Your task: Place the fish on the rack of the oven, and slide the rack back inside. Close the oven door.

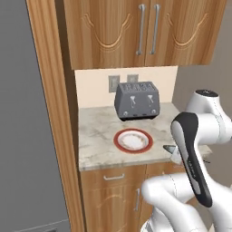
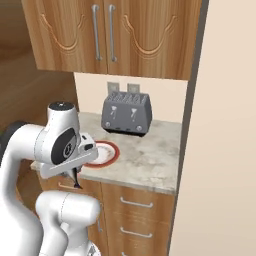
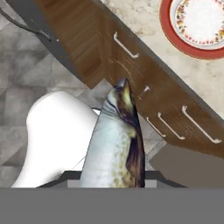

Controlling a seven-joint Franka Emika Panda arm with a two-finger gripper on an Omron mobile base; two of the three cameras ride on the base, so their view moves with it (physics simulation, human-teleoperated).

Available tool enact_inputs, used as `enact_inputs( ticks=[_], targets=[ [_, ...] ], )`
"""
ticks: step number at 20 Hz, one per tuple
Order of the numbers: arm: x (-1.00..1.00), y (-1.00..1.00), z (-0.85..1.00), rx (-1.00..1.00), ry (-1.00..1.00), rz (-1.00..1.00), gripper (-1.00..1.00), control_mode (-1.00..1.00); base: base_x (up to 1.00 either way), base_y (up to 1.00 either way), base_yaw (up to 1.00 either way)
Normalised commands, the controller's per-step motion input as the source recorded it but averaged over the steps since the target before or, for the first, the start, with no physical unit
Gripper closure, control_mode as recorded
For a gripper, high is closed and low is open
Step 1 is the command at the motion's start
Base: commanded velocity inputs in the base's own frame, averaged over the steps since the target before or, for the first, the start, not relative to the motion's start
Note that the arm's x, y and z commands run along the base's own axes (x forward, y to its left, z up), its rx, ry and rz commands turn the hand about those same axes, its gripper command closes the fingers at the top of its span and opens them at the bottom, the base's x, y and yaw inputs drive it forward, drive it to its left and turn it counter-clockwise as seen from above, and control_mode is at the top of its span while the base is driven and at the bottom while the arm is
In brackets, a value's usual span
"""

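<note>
- The two-finger gripper (image 2: 76,181) on the white arm hangs at the lower left of the right base view, in front of the counter edge and just below the plate's near rim; its jaws are pressed together on the slender silver-grey fish (image 3: 117,144).
- In the hand view the fish rises from the bottom centre of the frame, pale belly on the left, dark back on the right, its pointed end aimed up toward the drawer fronts.
- In the left base view a small grey tip of the fish (image 1: 169,148) shows at centre right, beside the arm's dark-fronted link.
- The red-rimmed white plate (image 1: 133,140) lies flat on the beige marbled stone counter (image 1: 95,136), near its front edge; it sits at the upper right corner of the hand view.
- A grey four-slot toaster (image 1: 137,100) stands behind the plate against the cream wall, apart from it.
- Wooden drawers with silver bar handles (image 3: 126,45) run diagonally across the hand view, under the counter.
- Wooden upper cabinets with two long vertical handles (image 1: 148,28) fill the top of both base views.
</note>
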Motion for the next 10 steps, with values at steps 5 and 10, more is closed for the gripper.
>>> enact_inputs(
  ticks=[5, 10],
  targets=[
    [0.00, 0.00, 0.00, 0.00, 0.00, 0.00, 1.00, 1.00, -0.89, 0.00, 0.28],
    [0.00, 0.00, 0.00, 0.00, 0.00, 0.00, 1.00, 1.00, -0.47, 0.05, 0.41]
  ],
)
